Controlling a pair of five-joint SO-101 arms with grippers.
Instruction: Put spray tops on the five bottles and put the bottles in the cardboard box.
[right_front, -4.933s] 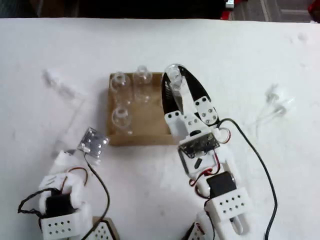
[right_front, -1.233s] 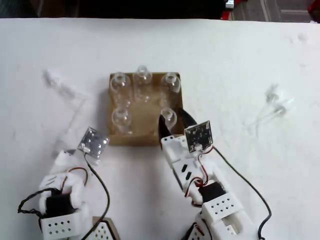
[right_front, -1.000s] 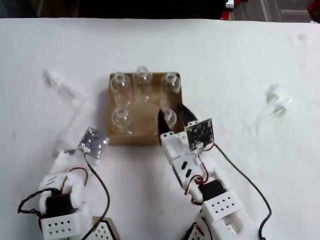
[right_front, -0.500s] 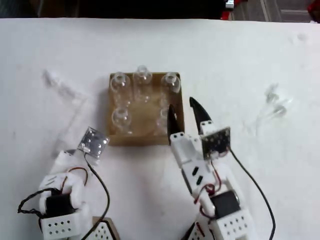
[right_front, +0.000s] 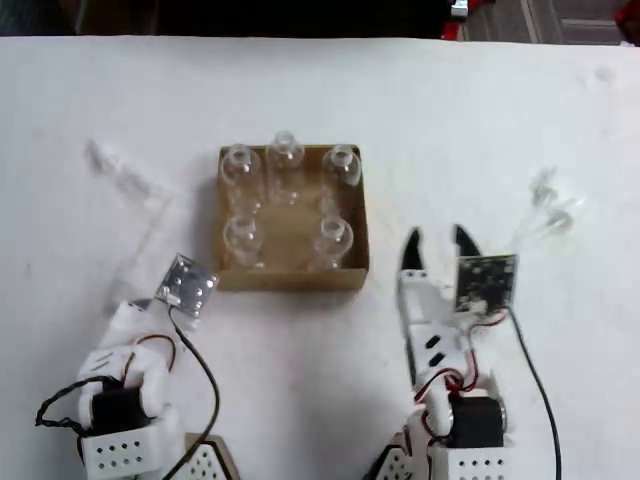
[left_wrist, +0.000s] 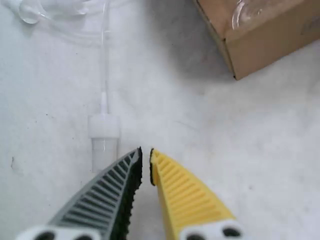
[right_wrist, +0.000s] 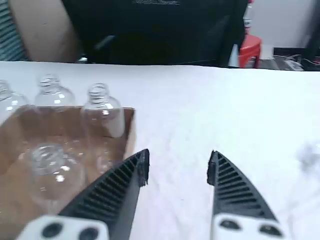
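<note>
- Five clear bottles (right_front: 285, 160) stand inside the shallow brown cardboard box (right_front: 290, 279) at mid-table with their necks bare: boxing looks done, capping not.
- Clear spray tops (right_front: 548, 205) lie loose on the white table (right_front: 450, 110), both left and right of the box.
- The right gripper (right_front: 437, 240), right of the box, gapes empty; the left gripper (left_wrist: 145, 153), near left, is pinched together on nothing.

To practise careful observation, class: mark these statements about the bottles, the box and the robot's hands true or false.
1. Five bottles stand in the cardboard box. True.
2. The bottles wear spray tops. False: their necks are bare; a spray top lies on the table.
3. The right hand holds a bottle. False: it is open and empty, beside the box.
4. The left hand is shut. True.
</note>
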